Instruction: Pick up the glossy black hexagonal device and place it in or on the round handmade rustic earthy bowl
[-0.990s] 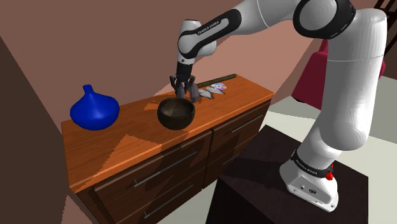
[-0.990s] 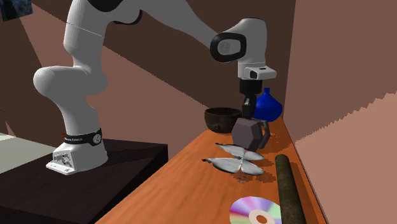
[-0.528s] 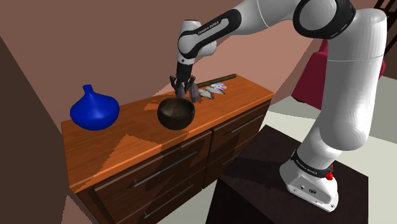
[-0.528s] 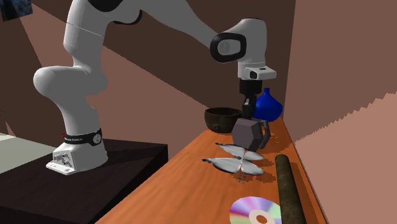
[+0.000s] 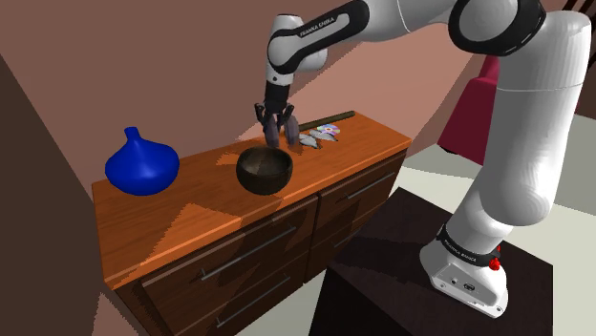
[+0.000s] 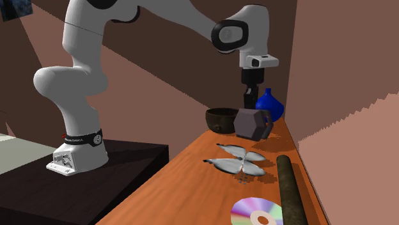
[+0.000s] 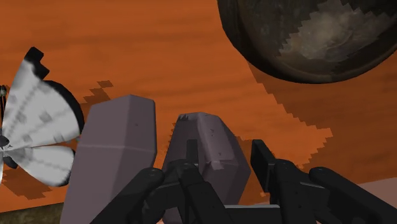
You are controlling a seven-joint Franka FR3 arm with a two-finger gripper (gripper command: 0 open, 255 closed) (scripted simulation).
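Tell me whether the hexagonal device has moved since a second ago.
Yes. In the second exterior view the grey hexagonal device has risen away from the white butterfly and is now level with the dark bowl.

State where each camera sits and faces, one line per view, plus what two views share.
Shoulder view: beside and behind the dark box stand, looking down over the orange wooden dresser; most of the white arm shows.
Second exterior view: low beyond the dresser's end opposite the blue vase, looking along its top; most of the arm shows.
Wrist view: on the hand, looking down at the dresser top; the black gripper clasps the grey hexagonal device.
Shared: both exterior views show the dark brown round bowl.
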